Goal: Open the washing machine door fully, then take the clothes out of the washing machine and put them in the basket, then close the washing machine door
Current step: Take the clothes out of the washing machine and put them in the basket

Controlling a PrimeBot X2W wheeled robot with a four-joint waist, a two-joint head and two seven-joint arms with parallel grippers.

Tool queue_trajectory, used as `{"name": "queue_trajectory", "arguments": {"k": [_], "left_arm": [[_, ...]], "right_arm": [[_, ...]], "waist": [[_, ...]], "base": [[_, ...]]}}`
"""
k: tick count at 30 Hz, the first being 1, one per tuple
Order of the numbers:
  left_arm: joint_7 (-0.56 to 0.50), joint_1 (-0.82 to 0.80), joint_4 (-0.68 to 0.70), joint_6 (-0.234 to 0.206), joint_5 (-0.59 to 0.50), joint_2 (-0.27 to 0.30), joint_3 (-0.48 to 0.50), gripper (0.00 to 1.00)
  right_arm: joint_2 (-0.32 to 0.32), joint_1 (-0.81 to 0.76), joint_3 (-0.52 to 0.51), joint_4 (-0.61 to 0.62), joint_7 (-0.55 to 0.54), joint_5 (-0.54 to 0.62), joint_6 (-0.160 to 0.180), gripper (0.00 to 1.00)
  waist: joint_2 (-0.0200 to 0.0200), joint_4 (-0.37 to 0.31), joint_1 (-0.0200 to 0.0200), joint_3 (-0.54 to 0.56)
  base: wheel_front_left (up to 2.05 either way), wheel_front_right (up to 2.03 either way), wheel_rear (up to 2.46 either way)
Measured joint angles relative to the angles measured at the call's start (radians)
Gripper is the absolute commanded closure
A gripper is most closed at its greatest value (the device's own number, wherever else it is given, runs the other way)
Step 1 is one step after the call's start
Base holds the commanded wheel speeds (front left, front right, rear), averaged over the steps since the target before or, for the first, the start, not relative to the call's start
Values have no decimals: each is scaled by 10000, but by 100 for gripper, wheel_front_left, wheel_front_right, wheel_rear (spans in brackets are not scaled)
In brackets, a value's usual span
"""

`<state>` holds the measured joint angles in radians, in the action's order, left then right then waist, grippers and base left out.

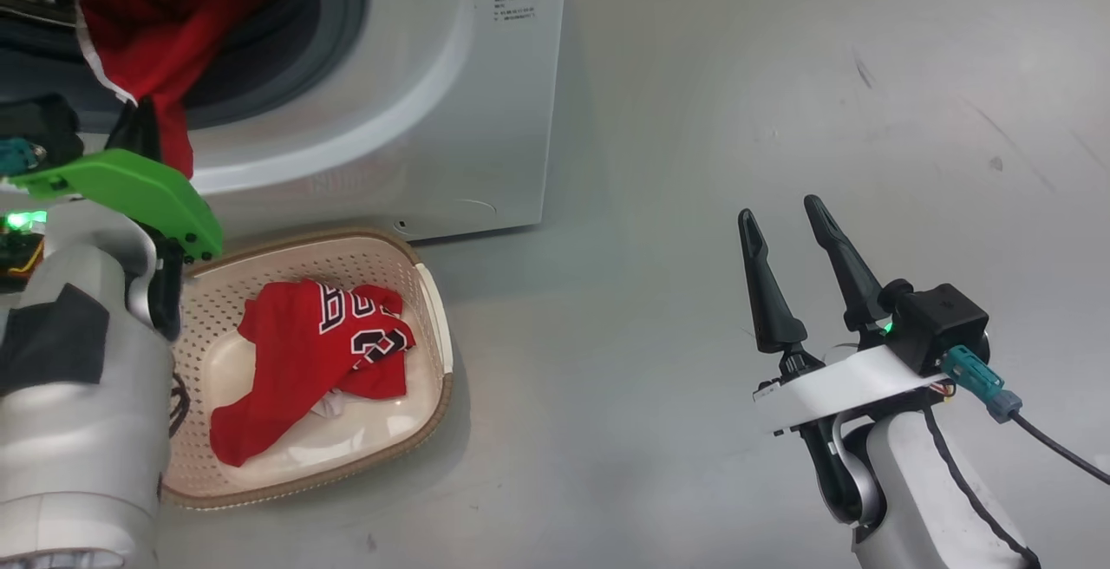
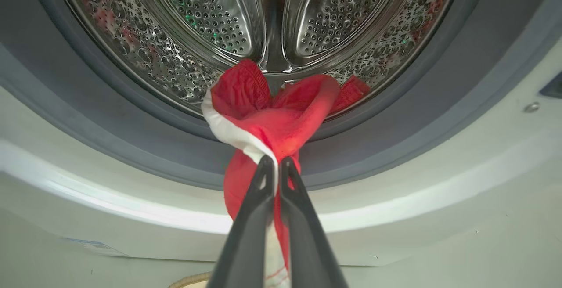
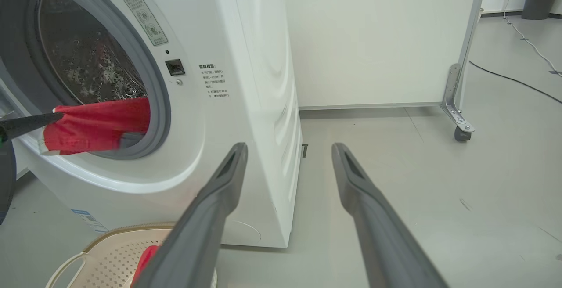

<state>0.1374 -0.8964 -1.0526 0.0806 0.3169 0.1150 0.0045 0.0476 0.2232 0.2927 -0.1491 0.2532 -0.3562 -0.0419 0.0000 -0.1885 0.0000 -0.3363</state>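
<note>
The washing machine (image 1: 451, 118) and the basket (image 1: 436, 309), a red jersey (image 1: 295, 352) inside, are set on grey floor (image 1: 694, 118). A wheeled partition (image 3: 373, 37) is shown from the right wrist; from the left, the left end effector (image 2: 275, 165) clamped on red cloth (image 2: 272, 117) at the drum (image 2: 210, 20). The right end effector (image 1: 780, 208) is spread wide.

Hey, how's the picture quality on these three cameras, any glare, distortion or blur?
Left wrist view: the steel drum sparkles with glare and red reflections, the red garment glows brightest near the fingertips, and the wide lens bows the washing machine front. Right wrist view: the fingers of the right gripper look soft close to the lens. Head view: even light, with a soft shadow beside the basket.
</note>
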Motion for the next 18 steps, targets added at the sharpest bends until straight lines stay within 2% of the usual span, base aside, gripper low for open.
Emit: {"name": "queue_trajectory", "arguments": {"k": [8,18], "left_arm": [[815,752,35,153,-295,-27,-303,100],[1062,1573,581,230,-370,-82,-460,100]], "right_arm": [[2,-349,-132,-173,0,25,-15,0],[2,-770,-205,-226,0,25,-102,0]], "waist": [[0,411,0,734],[0,842,0,1655]], "base": [[0,0,0],[0,0,0]]}}
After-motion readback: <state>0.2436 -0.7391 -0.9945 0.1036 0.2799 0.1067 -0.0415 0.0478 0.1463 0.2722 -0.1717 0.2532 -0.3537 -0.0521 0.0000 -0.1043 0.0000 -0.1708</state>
